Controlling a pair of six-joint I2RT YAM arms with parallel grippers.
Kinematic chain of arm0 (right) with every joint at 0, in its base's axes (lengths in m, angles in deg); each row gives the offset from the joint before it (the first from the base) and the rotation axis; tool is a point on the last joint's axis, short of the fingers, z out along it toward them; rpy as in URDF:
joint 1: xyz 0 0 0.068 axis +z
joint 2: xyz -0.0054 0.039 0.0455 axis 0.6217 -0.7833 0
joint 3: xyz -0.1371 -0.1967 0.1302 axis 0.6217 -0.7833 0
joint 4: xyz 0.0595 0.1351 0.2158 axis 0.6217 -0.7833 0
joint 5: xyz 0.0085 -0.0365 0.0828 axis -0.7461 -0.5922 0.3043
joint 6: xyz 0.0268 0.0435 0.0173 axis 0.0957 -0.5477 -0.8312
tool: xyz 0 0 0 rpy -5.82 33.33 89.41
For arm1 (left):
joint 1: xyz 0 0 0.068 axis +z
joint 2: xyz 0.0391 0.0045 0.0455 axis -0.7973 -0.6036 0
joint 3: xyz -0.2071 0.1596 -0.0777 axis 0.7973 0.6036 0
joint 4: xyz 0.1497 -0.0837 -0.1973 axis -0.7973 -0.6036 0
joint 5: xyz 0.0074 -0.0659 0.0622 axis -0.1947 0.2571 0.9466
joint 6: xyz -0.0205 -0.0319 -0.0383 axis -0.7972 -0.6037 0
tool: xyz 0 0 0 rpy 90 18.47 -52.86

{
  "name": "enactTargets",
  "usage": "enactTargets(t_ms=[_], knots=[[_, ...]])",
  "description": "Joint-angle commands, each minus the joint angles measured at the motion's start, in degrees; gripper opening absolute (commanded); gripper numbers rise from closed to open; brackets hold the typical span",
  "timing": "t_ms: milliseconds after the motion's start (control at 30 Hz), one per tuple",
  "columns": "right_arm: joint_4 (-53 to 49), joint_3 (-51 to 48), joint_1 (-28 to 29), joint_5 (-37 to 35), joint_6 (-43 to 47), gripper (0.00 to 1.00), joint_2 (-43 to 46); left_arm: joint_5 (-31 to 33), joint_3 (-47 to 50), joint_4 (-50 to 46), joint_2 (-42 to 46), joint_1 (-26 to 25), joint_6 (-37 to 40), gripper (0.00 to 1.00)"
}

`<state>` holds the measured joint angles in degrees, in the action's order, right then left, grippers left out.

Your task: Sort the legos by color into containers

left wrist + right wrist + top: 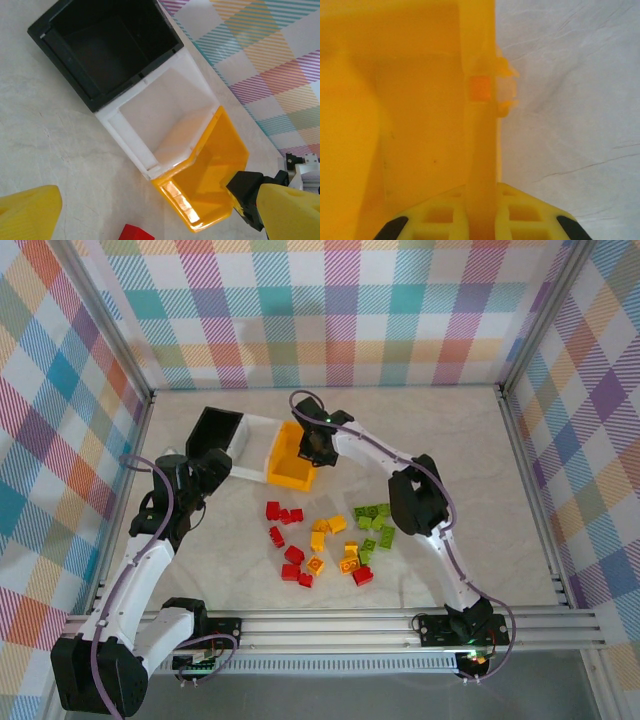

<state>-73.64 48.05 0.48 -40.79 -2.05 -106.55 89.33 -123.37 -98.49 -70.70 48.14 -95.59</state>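
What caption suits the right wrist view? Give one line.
Right gripper shut on the side wall of the orange-yellow bin, pale table beside it.

The left arm (150,560) rises from the near-left base, its pincer (212,468) spread wide and pointing right. The right arm (420,500) arcs from near right to far centre, its pincer (318,447) clamped on the orange-yellow bin's (288,478) wall.

black bin (107,42), white bin (165,107), yellow bin (210,175) abut; red lego (136,233), probably, below.
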Motion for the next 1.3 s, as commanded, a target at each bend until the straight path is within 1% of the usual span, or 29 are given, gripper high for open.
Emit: enactTargets(t_ms=[0, 133, 267, 367, 533, 733, 800, 933, 967, 1033, 1067, 1167, 1267], knots=[[-1.05, -2.07, -3.45, -2.79, 7.48, 0.0, 6.33, -1.51, -1.56, -1.02, -0.2, -0.29, -0.11, 1.0], [2.3, -9.2, -7.36, -0.57, 15.66, 0.0, 12.43, -2.37, -2.22, -3.05, -1.27, -0.62, 0.26, 1.0], [6.54, -18.23, -13.18, 8.67, 22.86, 0.0, 18.06, -3.29, -2.11, -2.78, -1.66, -1.16, 0.67, 1.0], [9.62, -24.76, -16.99, 13.49, 26.49, 0.0, 21.45, -3.29, -2.21, -3.1, -1.86, -1.75, 1.33, 1.0], [10.37, -30.14, -21.52, 18.87, 29.56, 0.0, 23.82, -3.23, -2.22, -3.5, -2.56, -2.87, 1.73, 1.0], [12.27, -34.19, -24.39, 25.96, 33.49, 0.0, 24.64, -2.73, -2.18, -3.53, -3.0, -4.6, 2.4, 1.0], [12.82, -34.7, -24.41, 26.95, 34.1, 0.0, 24.73, -2.5, -2.31, -3.67, -3.29, -5.02, 2.74, 1.0], [14.25, -35.63, -24.41, 26.05, 32.41, 0.0, 24.64, -1.97, -2.28, -3.61, -3.89, -5.85, 2.98, 1.0], [14.7, -35.87, -24.42, 26.22, 32.01, 0.03, 24.65, -1.88, -2.31, -3.52, -4.05, -6.0, 3.07, 1.0], [15.65, -36.54, -24.33, 25.99, 31.18, 0.24, 25.1, -1.84, -2.32, -3.5, -4.2, -6.24, 3.05, 1.0], [16.17, -36.92, -24.33, 25.81, 30.91, 0.32, 25.4, -1.88, -2.39, -3.41, -4.3, -6.38, 3.06, 1.0], [17.03, -37.35, -24.27, 25.31, 30.22, 0.51, 26.41, -1.63, -2.35, -3.24, -4.32, -6.78, 3.12, 1.0], [17.33, -37.81, -24.07, 24.54, 29.01, 0.59, 28.27, -2.13, -2.62, -3.17, -4.68, -7.17, 3.15, 1.0]])
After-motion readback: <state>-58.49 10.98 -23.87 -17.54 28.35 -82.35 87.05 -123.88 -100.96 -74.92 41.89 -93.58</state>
